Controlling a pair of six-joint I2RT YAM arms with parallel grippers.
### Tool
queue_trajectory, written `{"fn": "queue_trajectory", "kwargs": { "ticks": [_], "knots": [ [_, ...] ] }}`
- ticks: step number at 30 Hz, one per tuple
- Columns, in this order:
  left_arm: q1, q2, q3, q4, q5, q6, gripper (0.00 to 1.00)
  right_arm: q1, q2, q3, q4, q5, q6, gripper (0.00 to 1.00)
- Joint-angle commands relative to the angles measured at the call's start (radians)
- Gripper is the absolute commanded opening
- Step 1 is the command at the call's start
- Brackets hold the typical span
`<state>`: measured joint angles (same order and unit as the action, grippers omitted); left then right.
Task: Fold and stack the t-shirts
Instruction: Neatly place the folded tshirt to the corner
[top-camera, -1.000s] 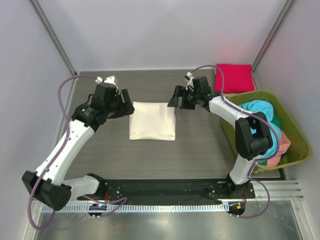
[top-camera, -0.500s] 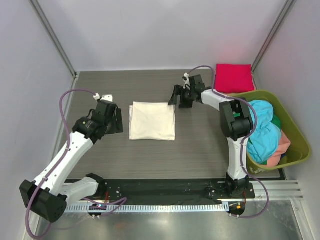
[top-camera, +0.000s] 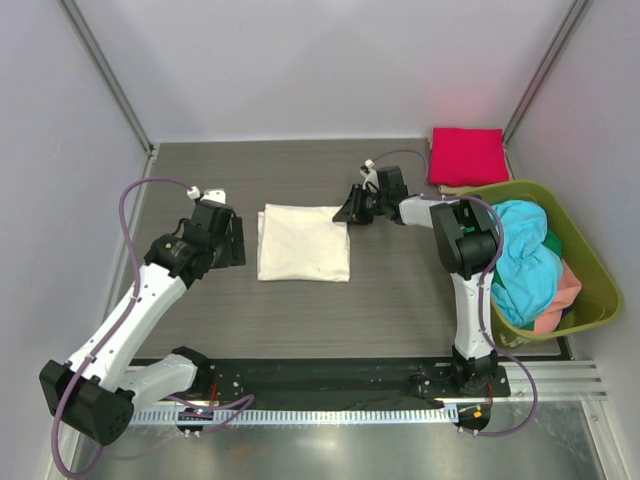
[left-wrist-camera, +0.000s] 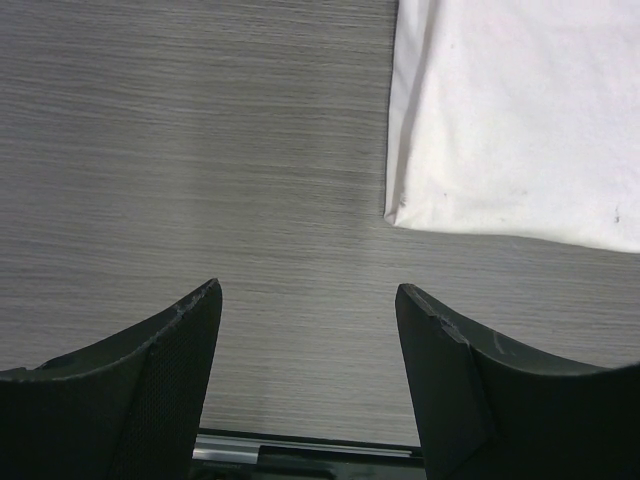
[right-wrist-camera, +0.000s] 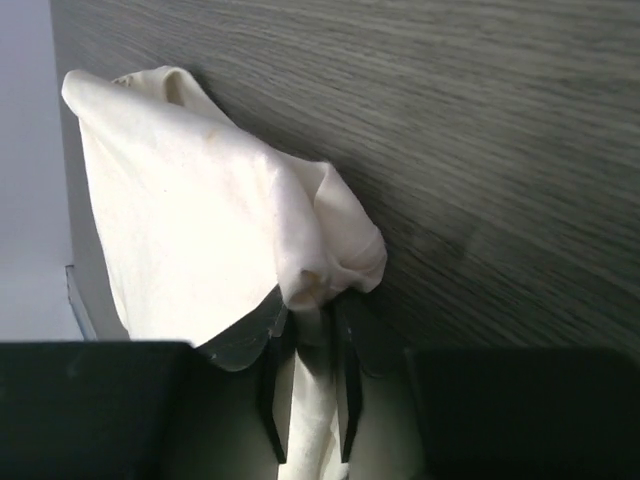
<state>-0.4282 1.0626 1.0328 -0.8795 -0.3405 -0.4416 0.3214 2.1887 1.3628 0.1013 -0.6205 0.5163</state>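
Top: folded cream t-shirt (top-camera: 304, 243) lies mid-bench (top-camera: 400, 290). My right pincer (top-camera: 352, 210) is at its far-right corner, probably to carry it onto the magenta t-shirt (top-camera: 468, 156) in the bench's far-right corner.
Left wrist: left pincer (left-wrist-camera: 308, 300) spread wide, empty, just off the shirt's edge.
Right wrist: right pincer clenched on bunched cream fabric.

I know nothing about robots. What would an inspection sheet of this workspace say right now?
Surface: dark wood-grain table.
Job's things: cream shirt folded at centre; red shirt folded at the far right corner; turquoise shirt and pink shirt heaped in the basket.
Clutter: nothing seen.
Grippers: left gripper open over bare table beside the cream shirt; right gripper shut on its far right corner.
Cables: purple cable looped along each arm.
Surroundings: pale walls, metal frame posts.
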Motion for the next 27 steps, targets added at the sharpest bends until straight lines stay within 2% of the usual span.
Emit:
{"fn": "queue_trajectory", "kwargs": {
  "ticks": [1, 2, 4, 5, 7, 9, 11, 14, 19, 20, 27],
  "knots": [
    [0.006, -0.013, 0.009, 0.028, -0.009, 0.006, 0.71, 0.018, 0.057, -0.063, 0.053, -0.062, 0.045, 0.24],
    [0.006, -0.018, 0.01, 0.027, -0.008, 0.004, 0.71, 0.016, 0.059, -0.062, 0.086, -0.076, 0.054, 0.13],
    [0.005, -0.019, 0.01, 0.028, -0.008, 0.006, 0.71, 0.013, 0.049, -0.044, 0.11, -0.123, 0.083, 0.02],
    [0.005, -0.024, 0.009, 0.028, -0.009, 0.006, 0.71, 0.01, 0.042, -0.033, 0.104, -0.134, 0.086, 0.01],
    [0.006, -0.029, 0.007, 0.028, -0.009, 0.006, 0.71, 0.005, -0.004, 0.014, 0.052, -0.131, 0.056, 0.01],
    [0.005, -0.036, 0.006, 0.028, -0.006, 0.006, 0.71, -0.004, -0.042, 0.064, -0.098, -0.088, -0.039, 0.01],
    [0.006, -0.041, 0.004, 0.031, -0.006, 0.006, 0.71, -0.01, -0.09, 0.16, -0.303, 0.013, -0.113, 0.01],
    [0.005, -0.046, 0.006, 0.031, 0.001, 0.004, 0.71, -0.03, -0.121, 0.277, -0.487, 0.134, -0.231, 0.01],
    [0.006, -0.052, 0.003, 0.036, 0.015, 0.004, 0.71, -0.091, -0.182, 0.415, -0.644, 0.292, -0.353, 0.01],
    [0.005, -0.053, 0.003, 0.037, 0.017, 0.006, 0.71, -0.099, -0.188, 0.433, -0.684, 0.374, -0.392, 0.01],
    [0.005, -0.046, 0.0, 0.043, 0.046, 0.009, 0.71, -0.165, -0.238, 0.585, -0.742, 0.674, -0.562, 0.01]
  ]
}}
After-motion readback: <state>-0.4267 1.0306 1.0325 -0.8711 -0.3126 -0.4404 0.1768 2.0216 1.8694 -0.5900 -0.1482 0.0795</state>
